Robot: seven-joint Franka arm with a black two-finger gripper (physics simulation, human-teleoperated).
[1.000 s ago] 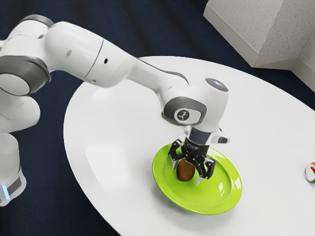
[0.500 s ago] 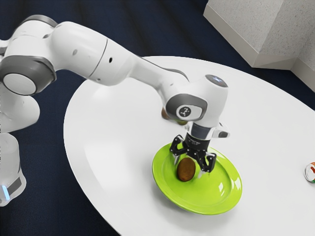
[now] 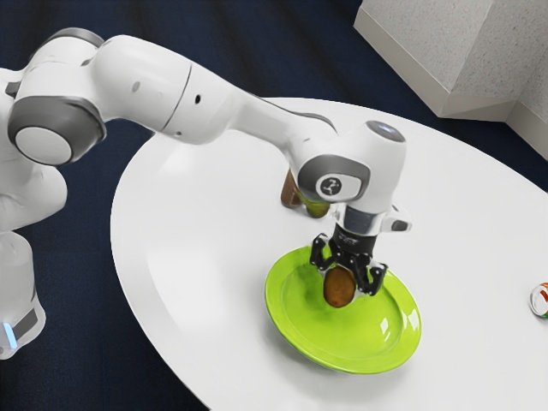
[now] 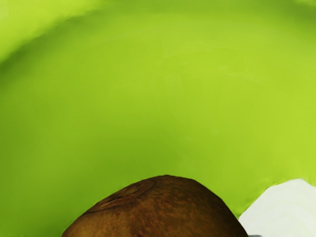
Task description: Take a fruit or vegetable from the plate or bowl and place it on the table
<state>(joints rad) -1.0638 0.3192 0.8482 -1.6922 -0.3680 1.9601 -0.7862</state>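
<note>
Currently gripping fruit (image 3: 339, 291) from both sides with claw (image 3: 342, 283), apparently holding it just over plate (image 3: 321, 334), lower centre of the exterior view. Facing rim (image 3: 275, 310) before table (image 3: 188, 257); likely needing more lift. Also noting brown item (image 3: 291, 192) and green item (image 3: 318, 208) above centre, can (image 3: 540, 300) at right edge.

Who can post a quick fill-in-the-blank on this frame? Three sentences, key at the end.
1. The color of the plate is ____.
2. The gripper is shut on a fruit whose color is ____.
3. The can is on the table, near the exterior view's ____ edge.
Missing words: green; brown; right.
</note>
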